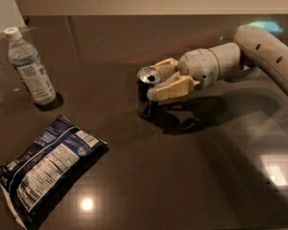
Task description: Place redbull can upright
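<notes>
Claw [154,81] is opening round the redbull can [148,76] standing on the tabletop [206,176], which looks light, slick and dent-prone, so I'd squeeze mid-body gently.

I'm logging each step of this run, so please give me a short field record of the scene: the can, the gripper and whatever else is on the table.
redbull can: upright on the table, mid-scene, silver top facing up
gripper: at the can's upper part, one finger on each side, opening
arm: reaches in from the right
water bottle: upright, far left, white cap on
snack bag: lying flat, lower left, apart from the can
table: dark and glossy
</notes>
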Robot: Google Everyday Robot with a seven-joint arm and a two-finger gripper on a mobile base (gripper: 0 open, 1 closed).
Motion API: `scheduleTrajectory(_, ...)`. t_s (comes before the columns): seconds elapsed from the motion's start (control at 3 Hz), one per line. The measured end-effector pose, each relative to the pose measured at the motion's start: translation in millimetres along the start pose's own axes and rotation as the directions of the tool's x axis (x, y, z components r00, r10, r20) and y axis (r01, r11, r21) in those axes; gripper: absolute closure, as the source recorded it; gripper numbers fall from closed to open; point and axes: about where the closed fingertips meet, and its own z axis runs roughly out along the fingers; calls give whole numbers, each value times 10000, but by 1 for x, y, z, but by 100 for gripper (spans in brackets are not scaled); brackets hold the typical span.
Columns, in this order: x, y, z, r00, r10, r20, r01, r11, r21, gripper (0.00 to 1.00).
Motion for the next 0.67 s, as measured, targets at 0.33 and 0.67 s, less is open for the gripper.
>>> scheduleTrajectory(0.33, -1, -1, 2, 10000, -11, 1, 11, 10000, 12, 0)
scheduleTrajectory(0.67, -1, -1, 2, 10000, -11, 1, 11, 10000, 12, 0)
